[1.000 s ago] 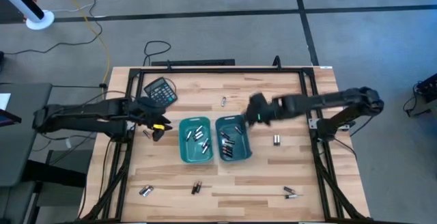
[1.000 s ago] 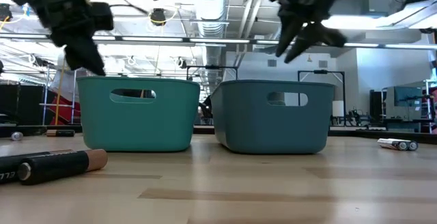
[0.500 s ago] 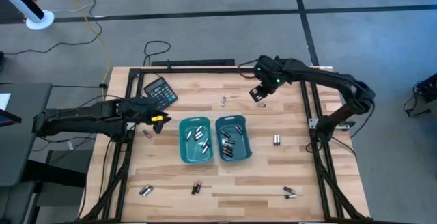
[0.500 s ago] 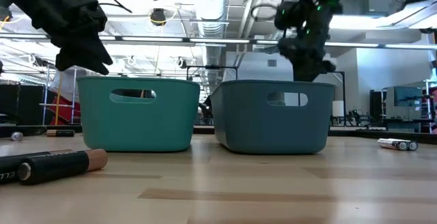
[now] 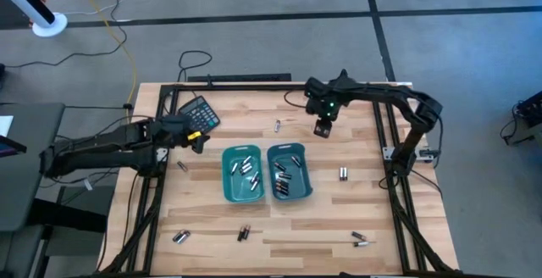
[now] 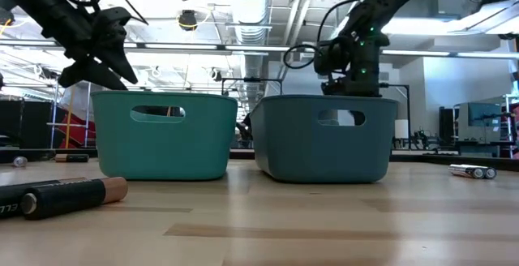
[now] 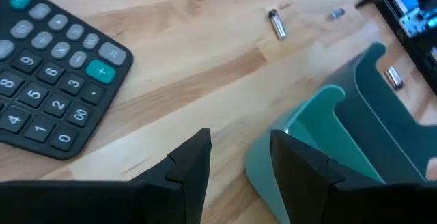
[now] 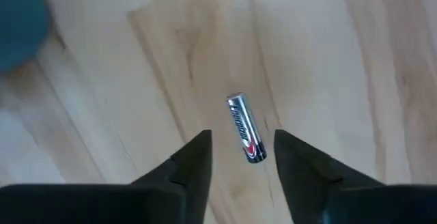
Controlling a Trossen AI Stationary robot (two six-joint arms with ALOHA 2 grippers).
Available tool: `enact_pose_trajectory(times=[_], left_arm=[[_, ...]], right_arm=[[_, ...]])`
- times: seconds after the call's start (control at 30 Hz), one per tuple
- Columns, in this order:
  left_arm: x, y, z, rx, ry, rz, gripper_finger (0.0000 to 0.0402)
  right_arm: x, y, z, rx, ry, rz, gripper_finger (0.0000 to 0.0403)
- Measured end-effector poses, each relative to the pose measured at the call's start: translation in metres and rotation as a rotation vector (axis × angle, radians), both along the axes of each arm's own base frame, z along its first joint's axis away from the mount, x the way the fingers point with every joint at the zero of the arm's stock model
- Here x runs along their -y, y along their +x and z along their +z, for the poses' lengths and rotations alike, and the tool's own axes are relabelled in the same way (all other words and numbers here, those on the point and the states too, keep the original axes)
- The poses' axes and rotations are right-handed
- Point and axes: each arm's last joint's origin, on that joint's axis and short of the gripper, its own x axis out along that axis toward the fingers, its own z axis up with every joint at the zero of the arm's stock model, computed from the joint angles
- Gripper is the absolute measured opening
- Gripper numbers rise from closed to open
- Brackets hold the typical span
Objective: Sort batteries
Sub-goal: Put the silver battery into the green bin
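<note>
I count several batteries (image 5: 246, 167) already in the two bins (image 5: 227, 185), with loose ones beyond and nearer than the bins. My right gripper (image 8: 240, 157) hovers beyond the bins, fingers parted over a silver battery (image 8: 244, 128), gripping nothing. My left gripper (image 7: 237, 157), parted and empty, waits beside the bins.

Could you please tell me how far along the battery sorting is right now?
Partly done: both teal bins already hold several batteries. In hand: the right gripper, open, is lined up over a silver battery. Left: loose cells along the near edge, and the left gripper carries nothing visible.
</note>
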Motion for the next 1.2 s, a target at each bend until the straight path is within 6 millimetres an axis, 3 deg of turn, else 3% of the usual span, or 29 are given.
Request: enact_pose_trajectory(times=[0.27, 0.6, 0.83, 1.03, 1.2], left_arm=[[-0.004, -0.002, 0.0, 0.013, -0.02, 0.056, 0.0146], [-0.005, -0.002, 0.0, 0.018, -0.024, 0.07, 0.0146], [-0.005, -0.002, 0.0, 0.018, -0.023, 0.075, 0.0146], [-0.005, -0.002, 0.0, 0.02, -0.027, 0.078, 0.0146], [-0.005, -0.002, 0.0, 0.017, -0.021, 0.073, 0.0146]], right_arm=[[-0.005, 0.013, -0.014, -0.023, -0.012, 0.214, 0.0239], [0.0, 0.02, -0.054, -0.192, -0.018, 0.245, 0.0236], [0.0, 0.021, -0.073, -0.275, -0.001, 0.246, 0.0171], [-0.002, 0.022, -0.069, -0.268, -0.011, 0.251, 0.0071], [-0.002, 0.022, -0.057, -0.24, -0.012, 0.201, 0.0016]])
